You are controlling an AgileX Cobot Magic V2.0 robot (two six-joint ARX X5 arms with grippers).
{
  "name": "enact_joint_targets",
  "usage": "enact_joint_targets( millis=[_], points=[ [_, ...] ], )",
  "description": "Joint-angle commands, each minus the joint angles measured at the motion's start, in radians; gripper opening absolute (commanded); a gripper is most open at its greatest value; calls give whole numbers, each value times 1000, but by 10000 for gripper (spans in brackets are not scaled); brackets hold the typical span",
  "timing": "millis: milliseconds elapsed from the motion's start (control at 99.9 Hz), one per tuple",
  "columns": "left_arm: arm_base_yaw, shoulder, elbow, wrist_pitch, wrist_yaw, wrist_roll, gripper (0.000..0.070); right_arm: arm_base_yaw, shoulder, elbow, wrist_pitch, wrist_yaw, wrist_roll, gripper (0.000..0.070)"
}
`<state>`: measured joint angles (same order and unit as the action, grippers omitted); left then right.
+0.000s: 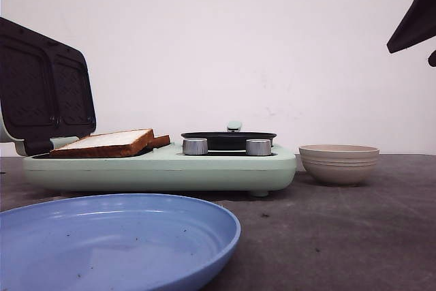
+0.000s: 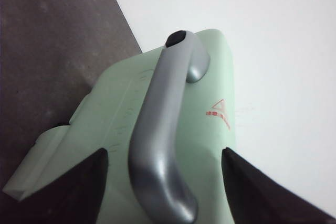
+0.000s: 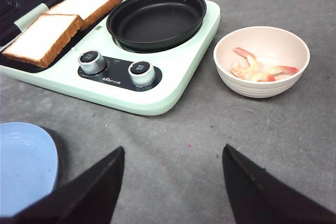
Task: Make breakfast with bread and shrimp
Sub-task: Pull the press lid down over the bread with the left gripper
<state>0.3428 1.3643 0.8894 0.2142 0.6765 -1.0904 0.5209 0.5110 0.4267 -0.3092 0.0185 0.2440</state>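
We see the cooker (image 3: 157, 95) on the grey table (image 3: 273, 145), its lid (image 1: 41, 86) standing open on the left. Both bread slices (image 3: 44, 38) lie side by side on the grill plate under that lid. The pan (image 3: 157, 19) sits empty on the right half, behind two knobs (image 3: 92, 61). The bowl (image 3: 262, 61) stands just beside the cooker on the right, and the shrimp (image 3: 254, 69) lie in it. The blue plate (image 1: 116, 243) waits nearest us.

Our left gripper (image 2: 165, 182) hangs over the back of the lid with its fingers spread wide to either side of the grey handle (image 2: 157, 135), touching nothing that we can see. Our right gripper (image 3: 173, 182) hovers above bare table in front of the cooker, also spread and empty.

We judge the step in hand to be closing the lid on the bread. To do it well, we centre the left fingers on the handle's straight middle, not its curved ends, close firmly, then swing the lid down along its hinge arc without dragging the cooker. The right arm should stay clear of the lid's path.

Some things we cannot make out. The left fingertips are in view, but their height over the handle is unclear. From the front, the bowl's wall hides the shrimp and the second slice is mostly hidden behind the first. We cannot read the knob settings or the number of shrimp.
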Motion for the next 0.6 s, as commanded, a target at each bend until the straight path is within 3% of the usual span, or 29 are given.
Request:
enact_joint_targets(
  millis=[0, 160, 300, 461, 591],
  points=[
    [1, 23, 15, 12, 1, 6, 296, 6, 4, 3, 10, 0, 15, 356],
    [-18, 36, 15, 12, 1, 16, 221, 6, 4, 3, 10, 0, 15, 356],
    [-36, 46, 15, 14, -4, 16, 209, 6, 3, 3, 10, 0, 15, 356],
    [-42, 48, 15, 20, -19, 27, 9, 6, 4, 3, 9, 0, 15, 356],
    [-42, 48, 15, 20, -19, 33, 4, 6, 4, 3, 9, 0, 15, 356]
  ],
)
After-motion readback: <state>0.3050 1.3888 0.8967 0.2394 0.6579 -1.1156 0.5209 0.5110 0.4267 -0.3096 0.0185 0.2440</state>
